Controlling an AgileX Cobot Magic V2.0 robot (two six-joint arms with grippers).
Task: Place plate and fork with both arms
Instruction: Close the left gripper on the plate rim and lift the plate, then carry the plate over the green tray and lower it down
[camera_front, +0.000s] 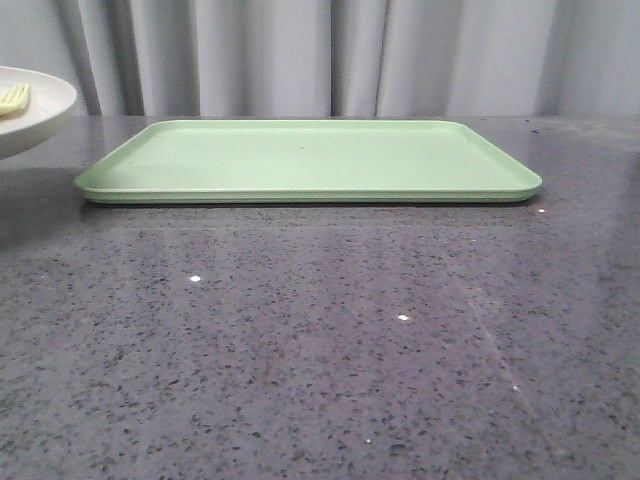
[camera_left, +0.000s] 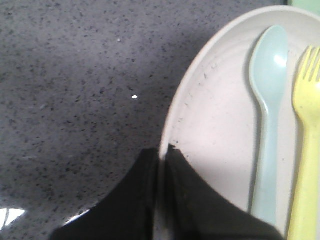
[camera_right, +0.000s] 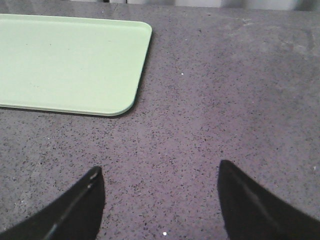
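The cream-white plate (camera_front: 35, 108) hangs above the table at the far left of the front view, its left part cut off by the frame edge. My left gripper (camera_left: 163, 150) is shut on the plate's rim (camera_left: 172, 120), one finger under it and one over. On the plate lies the yellow fork (camera_left: 306, 150), also showing as a yellow tip, the fork (camera_front: 14, 97), in the front view. My right gripper (camera_right: 160, 172) stands open over bare table, near the tray's corner, with nothing between its fingers. Neither gripper shows in the front view.
A flat light-green tray (camera_front: 310, 160) lies at the middle back of the dark speckled table (camera_front: 320, 340); its near right corner, the tray (camera_right: 65, 60), shows in the right wrist view. A pale blue-green spoon (camera_left: 267, 100) lies on the plate beside the fork. Grey curtains hang behind.
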